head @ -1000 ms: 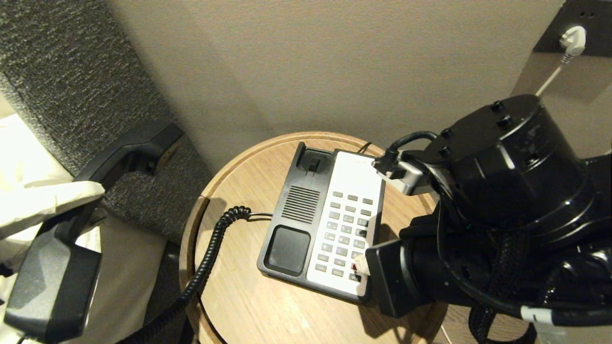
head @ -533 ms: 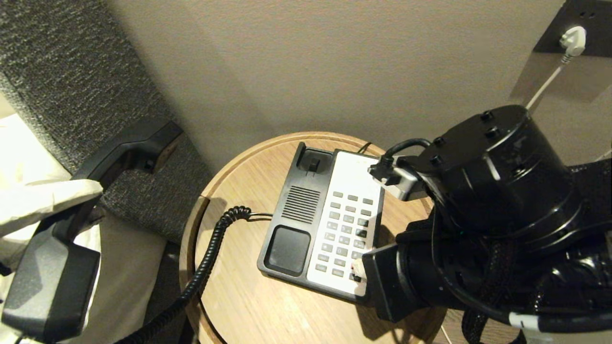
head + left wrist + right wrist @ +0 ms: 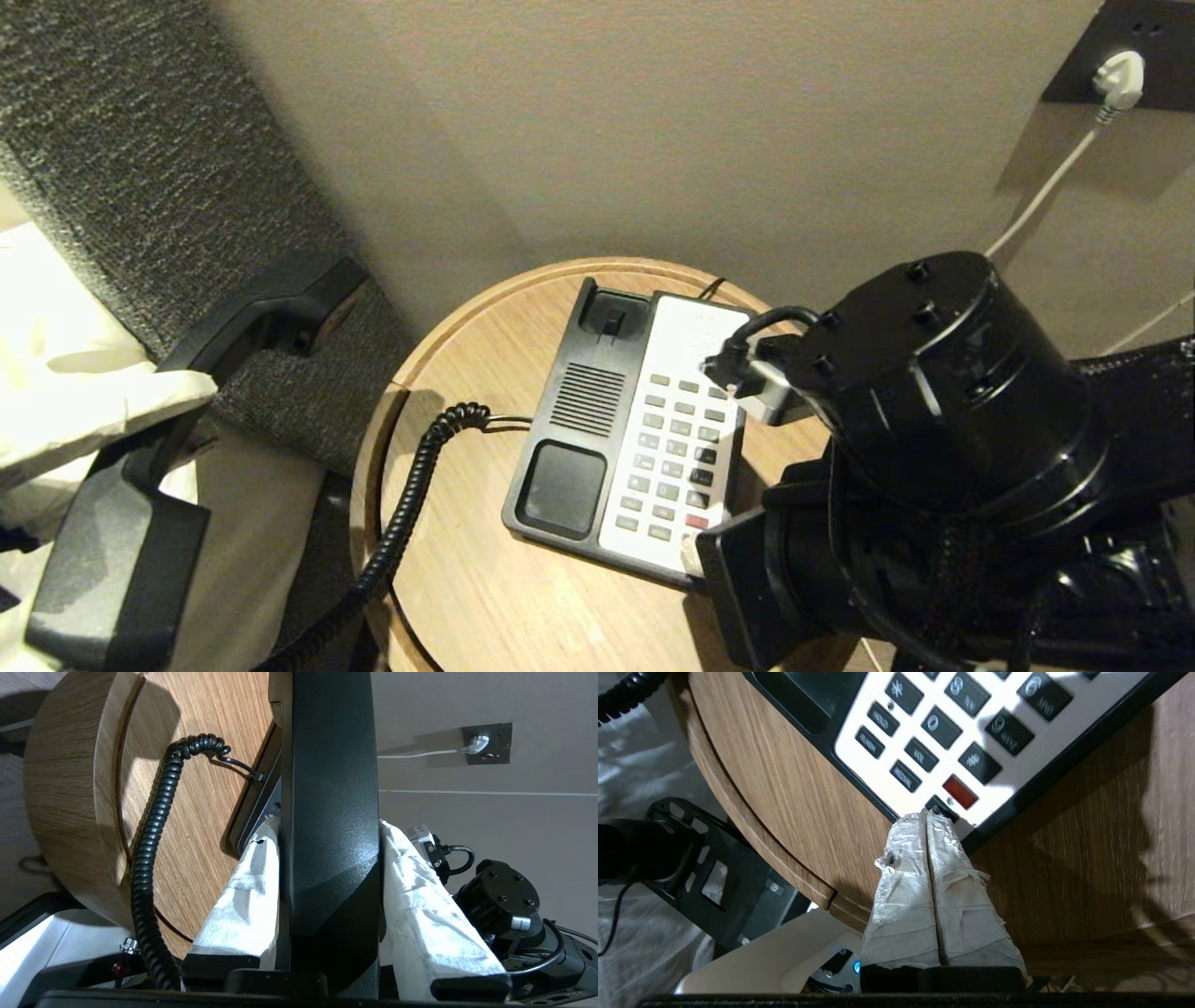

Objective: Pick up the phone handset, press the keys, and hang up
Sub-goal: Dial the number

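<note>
Head view, handset: I've got the phone handset (image 3: 140, 448) lifted off to the left of the round wooden table (image 3: 448, 597), clear of the phone base (image 3: 644, 439). It's a long black plastic bar with chunky rounded ends, tilted so one end points up toward the grey textured panel (image 3: 140, 159).
Head view, cord: the black coiled cord (image 3: 401, 523) runs from the base's left side across the tabletop and drops over the near edge.
Head view, right arm: big black wrist covers the near right part of the table, and only a bit of the white-wrapped tip of the right gripper (image 3: 691, 553) peeks out at the base's near right corner.
Left wrist view: the left gripper (image 3: 329, 830) is clamped on the handset's middle, white-wrapped fingers (image 3: 247, 882) pressed to both flat sides. Table, cord and base edge sit beyond it.
Right wrist view: fingers pinched together with no gap I can see, tip sitting right at the bottom key row, touching or nearly touching a dark key beside the red key (image 3: 960, 791). Can't tell if it's pressing.
</note>
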Available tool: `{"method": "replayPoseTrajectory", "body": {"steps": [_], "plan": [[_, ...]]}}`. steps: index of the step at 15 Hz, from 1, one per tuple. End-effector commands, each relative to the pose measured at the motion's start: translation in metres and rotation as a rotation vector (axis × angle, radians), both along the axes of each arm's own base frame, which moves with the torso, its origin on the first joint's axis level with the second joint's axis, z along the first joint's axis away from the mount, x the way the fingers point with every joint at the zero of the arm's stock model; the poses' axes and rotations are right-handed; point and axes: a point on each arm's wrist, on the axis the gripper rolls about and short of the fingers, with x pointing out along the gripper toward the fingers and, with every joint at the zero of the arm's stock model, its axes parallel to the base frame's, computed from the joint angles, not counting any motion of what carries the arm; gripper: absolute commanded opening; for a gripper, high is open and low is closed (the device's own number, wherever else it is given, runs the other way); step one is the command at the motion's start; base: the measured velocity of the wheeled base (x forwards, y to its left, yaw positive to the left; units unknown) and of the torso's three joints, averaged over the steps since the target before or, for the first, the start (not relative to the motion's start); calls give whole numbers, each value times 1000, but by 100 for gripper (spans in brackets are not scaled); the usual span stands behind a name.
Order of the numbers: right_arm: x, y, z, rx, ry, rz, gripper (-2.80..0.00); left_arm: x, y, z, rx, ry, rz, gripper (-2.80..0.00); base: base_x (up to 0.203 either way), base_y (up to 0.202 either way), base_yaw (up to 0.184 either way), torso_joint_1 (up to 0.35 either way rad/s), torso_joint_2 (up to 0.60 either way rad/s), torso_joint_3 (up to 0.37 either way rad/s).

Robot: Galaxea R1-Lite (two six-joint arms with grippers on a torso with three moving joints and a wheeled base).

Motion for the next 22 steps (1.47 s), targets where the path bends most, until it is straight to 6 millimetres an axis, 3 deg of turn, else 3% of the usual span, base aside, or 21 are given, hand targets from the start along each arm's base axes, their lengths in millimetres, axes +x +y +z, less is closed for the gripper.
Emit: {"method": "replayPoseTrajectory", "body": {"steps": [1, 11, 18, 22], "plan": [[-1, -2, -5, -16, 8, -4, -280, 0, 0, 0, -4, 5, -1, -280, 0, 0, 0, 0, 0, 0], [1, -2, -15, -50, 23, -5, -280, 0, 0, -1, -3, 6, -1, -280, 0, 0, 0, 0, 0, 0], [2, 0, 4, 14, -5, -12, -280, 0, 0, -1, -5, 6, -1, -280, 0, 0, 0, 0, 0, 0], [2, 0, 1, 0, -2, -12, -280, -1, 0, 0, -6, 3, -2, -280, 0, 0, 0, 0, 0, 0]]}}
